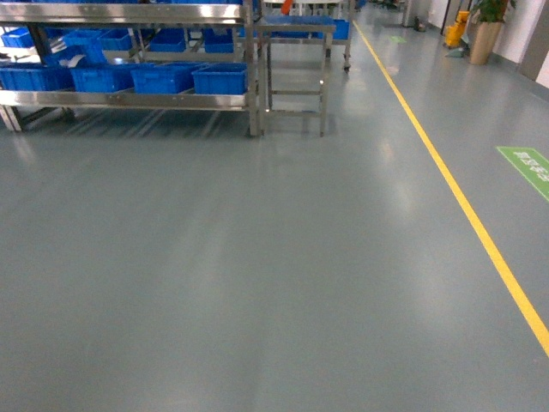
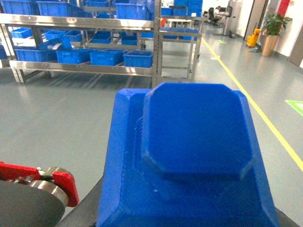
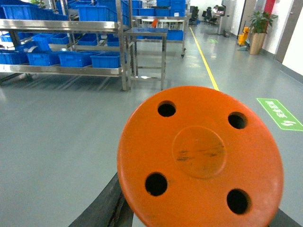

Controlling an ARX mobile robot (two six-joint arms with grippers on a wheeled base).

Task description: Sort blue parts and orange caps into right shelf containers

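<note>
Neither gripper shows in the head view, and each wrist camera is partly blocked by the piece in front of it. On the left wrist view a blue part [image 2: 196, 156], a stepped block with a raised octagonal top, covers the lower middle; only dark slivers of the left gripper [image 2: 83, 210] show at its lower edges, so the part seems pinched between them, though the fingertips themselves are hidden. A red-edged metal fitting [image 2: 52, 182] sits at the lower left, cut off by the border.

On the right wrist view an orange cap [image 3: 201, 158], seen face-on as a round disc with 4 holes and a scuffed centre boss, blocks most of the lower half. Dark edges of the right gripper [image 3: 106, 205] peek out beneath it at both sides, apparently clasping it; the contact is out of sight. No printing can be read on this face.

Far ahead, a steel shelf rack [image 1: 129, 99] holds rows of blue crates [image 1: 219, 79], small and blurred in the head view, its left end cut off. A steel side table [image 1: 296, 77] stands just beside the rack's right end. A yellow floor line [image 1: 463, 206] runs along the grey floor [image 1: 257, 275], with a green floor marking [image 1: 527, 167] and a potted plant [image 1: 485, 30] to its right.
</note>
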